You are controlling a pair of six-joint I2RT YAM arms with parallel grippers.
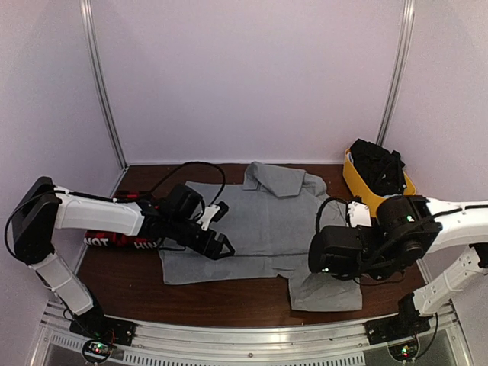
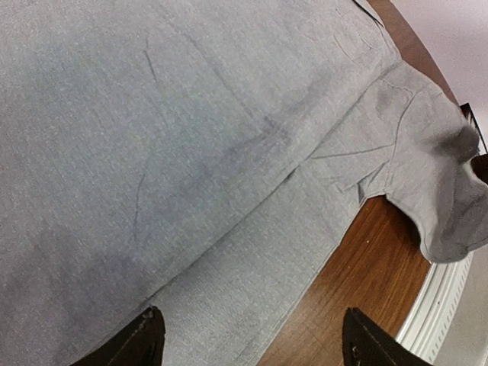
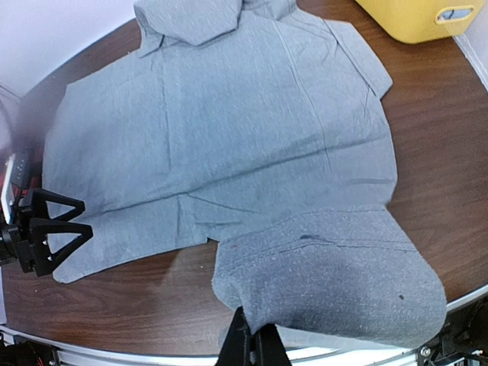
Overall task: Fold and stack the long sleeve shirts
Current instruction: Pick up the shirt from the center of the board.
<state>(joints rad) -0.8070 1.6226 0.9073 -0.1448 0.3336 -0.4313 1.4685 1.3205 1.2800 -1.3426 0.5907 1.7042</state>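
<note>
The grey long sleeve shirt [image 1: 259, 221] lies spread flat on the table, collar at the far side. Its near right sleeve [image 3: 335, 282] is bunched and lifted, and my right gripper [image 3: 255, 339] is shut on the edge of that cloth. My left gripper [image 2: 255, 343] hangs open just above the shirt's near left hem, one finger [image 2: 141, 339] over grey cloth and the other over bare wood. In the top view the same gripper [image 1: 217, 245] is over the shirt's lower left. The plaid shirt [image 1: 114, 241], red and black with white lettering, lies under the left arm at the table's left edge.
A yellow bin [image 1: 357, 181] holding dark cloth stands at the back right corner. Brown wooden tabletop [image 1: 229, 293] shows along the near edge, ending at a metal rail. Purple walls close in the back and sides.
</note>
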